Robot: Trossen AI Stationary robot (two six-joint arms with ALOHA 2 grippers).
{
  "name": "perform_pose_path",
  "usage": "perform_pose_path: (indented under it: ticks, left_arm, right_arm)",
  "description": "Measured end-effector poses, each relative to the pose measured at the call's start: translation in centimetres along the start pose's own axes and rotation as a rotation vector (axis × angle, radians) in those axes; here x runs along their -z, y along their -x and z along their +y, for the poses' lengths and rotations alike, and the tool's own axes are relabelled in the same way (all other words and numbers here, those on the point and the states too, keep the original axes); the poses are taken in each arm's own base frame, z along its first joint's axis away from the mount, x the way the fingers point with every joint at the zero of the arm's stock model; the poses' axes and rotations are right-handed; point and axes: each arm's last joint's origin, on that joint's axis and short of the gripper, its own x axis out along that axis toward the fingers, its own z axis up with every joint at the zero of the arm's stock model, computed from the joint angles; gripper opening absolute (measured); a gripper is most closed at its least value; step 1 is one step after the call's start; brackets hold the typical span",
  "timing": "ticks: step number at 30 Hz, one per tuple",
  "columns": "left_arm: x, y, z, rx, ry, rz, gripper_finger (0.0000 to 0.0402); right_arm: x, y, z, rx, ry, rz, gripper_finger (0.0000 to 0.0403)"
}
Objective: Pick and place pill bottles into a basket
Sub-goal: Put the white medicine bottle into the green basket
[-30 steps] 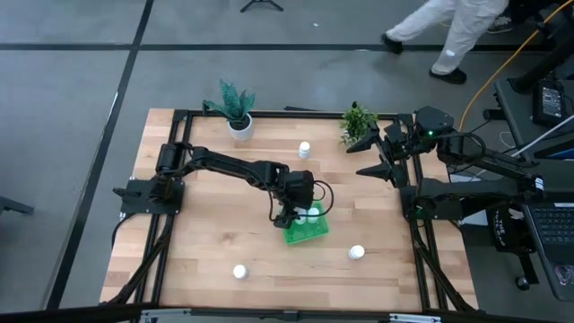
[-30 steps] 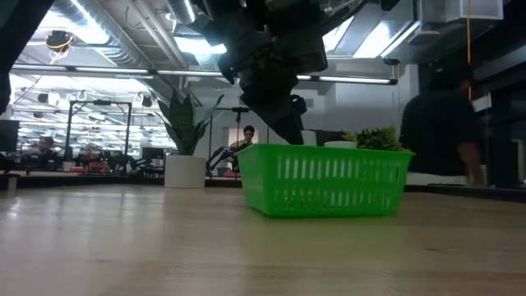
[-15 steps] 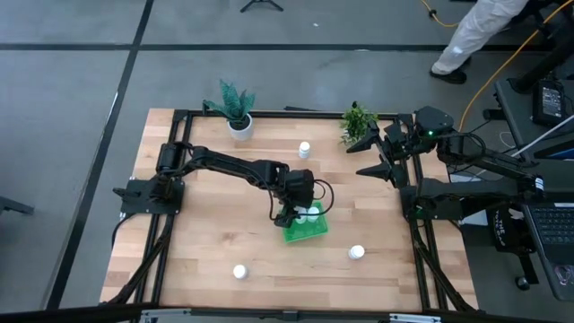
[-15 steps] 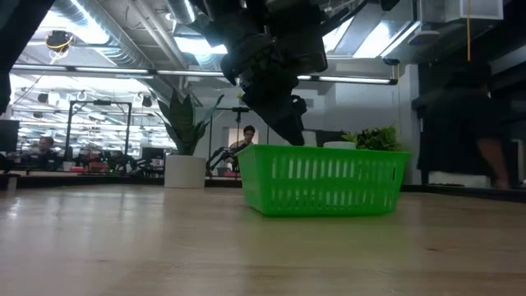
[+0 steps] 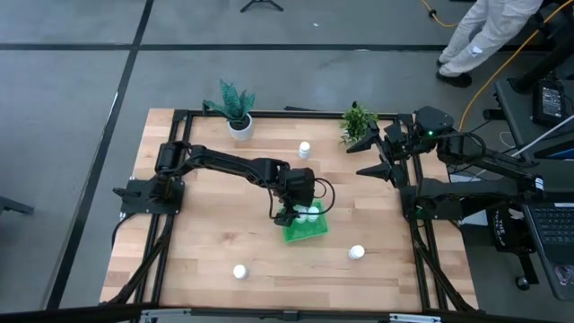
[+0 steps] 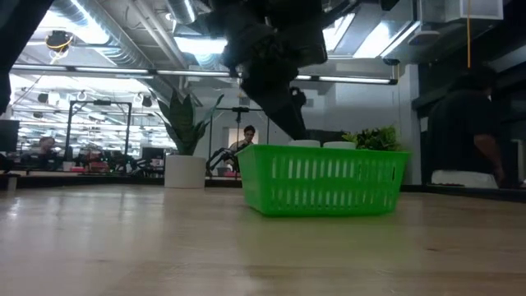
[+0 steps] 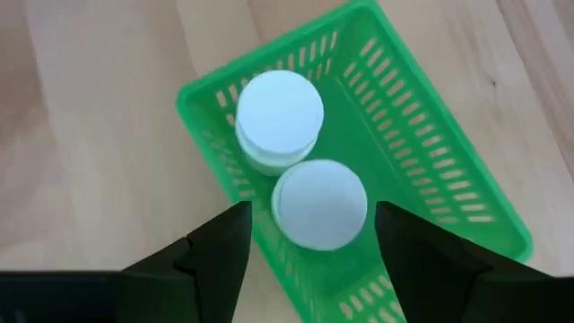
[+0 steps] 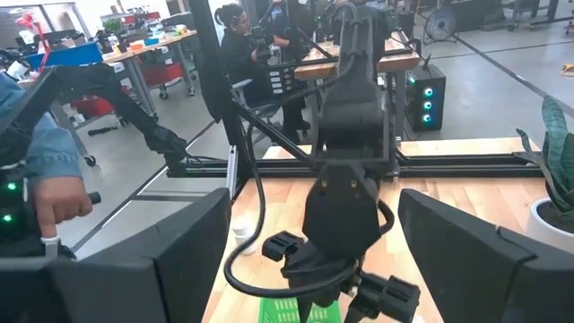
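Bottles first: two pill bottles stand side by side, touching, at one end of the green basket, which sits mid-desk, right of centre. Left end effector hovers right over them, fingers spread wide and empty, so this looks like the release just after a drop. Three more bottles wait on the desk: one far near the plants, one near-right, one near-left. Next move, I'd say: lift clear and reach for one of those. Right end effector waits at the far-right edge, open.
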Motion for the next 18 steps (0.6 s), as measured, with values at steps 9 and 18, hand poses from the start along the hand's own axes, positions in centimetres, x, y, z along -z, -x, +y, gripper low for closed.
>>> perform_pose_path:
  ticks: [9, 18]
  left_arm:
    - [-2.7, 4.0, 0.1, -0.117, -0.048, 0.04, 0.0261]
    - [-6.4, 11.9, -0.3, -0.182, 0.008, -0.167, 0.0257]
  right_arm:
    - [0.2, 0.0, 0.0, 0.002, 0.015, 0.016, 0.0323]
    - [0.8, 0.0, -0.1, 0.006, -0.023, 0.074, 0.0323]
